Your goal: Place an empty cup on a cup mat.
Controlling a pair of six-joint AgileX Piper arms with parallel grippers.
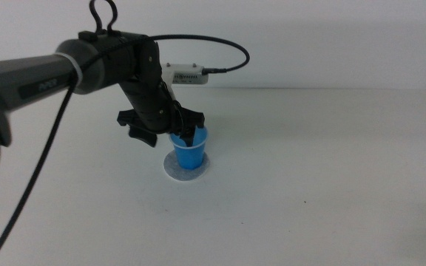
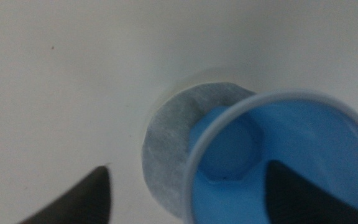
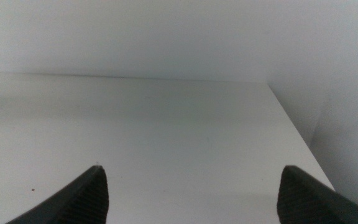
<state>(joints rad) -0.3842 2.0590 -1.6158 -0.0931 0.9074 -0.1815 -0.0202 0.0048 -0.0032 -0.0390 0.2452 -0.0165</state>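
I have the left end effector [image 1: 182,131] right over the mat [image 1: 174,169], and the cup [image 1: 191,150] stands upright on the mat, base on the disc though toward one side of it rather than dead centre, going by the left wrist view, where the mat [image 2: 166,155] shows as a crescent beside the cup [image 2: 278,162]. The jaws stand wide there: one hangs outside the cup's rim over bare surface [image 2: 55,81], the other sits inside the mouth, neither visibly pinching the wall, so I judge the cup freed or very nearly. The risk from here is that inner jaw. If I pull sideways or lift on a slant, it catches the rim and tips the cup or drags it off the mat; the cup is light and empty, so a small snag would do it. The off-centre seat leaves little margin on the mat's right edge. A straight rise away from the mat looks the safest way out. Room is plentiful: the surface [image 1: 309,207] around the mat is open on all sides, and its far edge lies well behind the mat. The right end effector [image 3: 191,205] waits with jaws wide over its own corner of the surface, out of the middle view and well apart from the mat.
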